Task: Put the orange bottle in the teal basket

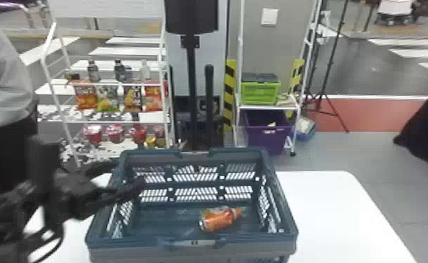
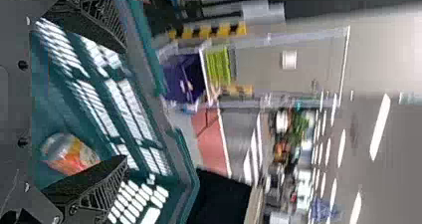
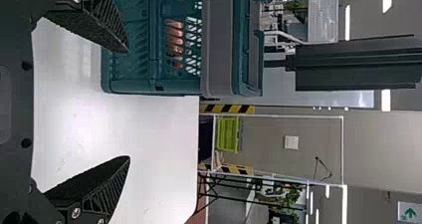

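My left gripper (image 1: 127,177) is at the left wall of the teal basket (image 1: 192,249), its fingers spread. The orange bottle (image 1: 220,219) lies on its side on the basket floor, right of the middle and apart from that gripper. In the left wrist view, the left gripper (image 2: 124,104) has nothing between its fingers, and the bottle (image 2: 69,154) shows beyond one of them. My right gripper (image 3: 129,104) stands open and holds nothing over the white table, beside the basket (image 3: 154,87); the bottle (image 3: 174,42) shows through the slotted wall.
The white table (image 1: 328,210) extends right of the basket. Behind stand a rack with snack bags (image 1: 85,96), bottles and cups, a dark pole (image 1: 191,80), and a shelf with a green crate (image 1: 260,92) above a purple bin (image 1: 267,136). A person is at the far left.
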